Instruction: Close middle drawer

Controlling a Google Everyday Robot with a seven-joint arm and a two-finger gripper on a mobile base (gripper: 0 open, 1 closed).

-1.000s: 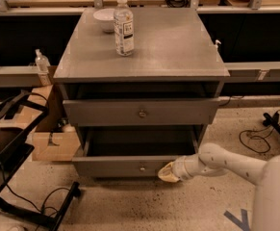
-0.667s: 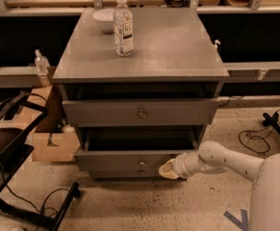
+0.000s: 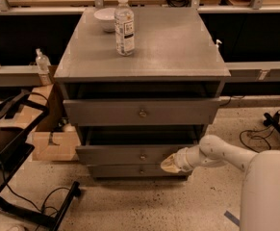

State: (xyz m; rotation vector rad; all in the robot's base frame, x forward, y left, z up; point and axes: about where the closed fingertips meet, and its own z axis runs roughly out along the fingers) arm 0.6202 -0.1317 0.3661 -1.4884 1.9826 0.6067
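Observation:
The middle drawer (image 3: 130,154) is a grey drawer with a low front panel and a small brass knob (image 3: 142,156). It stands well out from the grey cabinet (image 3: 178,47), with a dark gap above its front. My gripper (image 3: 171,164) is at the right end of this front panel, its tan tip against the panel. It looks shut and holds nothing. The taller-fronted top drawer (image 3: 106,112) stands pulled out above. The lowest drawer front (image 3: 115,171) sits just below.
A water bottle (image 3: 124,20) and a white bowl (image 3: 105,18) stand on the cabinet top. A cardboard box (image 3: 53,143) is on the floor to the left. A black frame (image 3: 9,143) and cables (image 3: 53,196) lie at the lower left. My white arm (image 3: 235,160) reaches in from the right.
The middle drawer has slid part of the way back into the cabinet, but is still well open. My gripper has moved with its front panel toward the cabinet.

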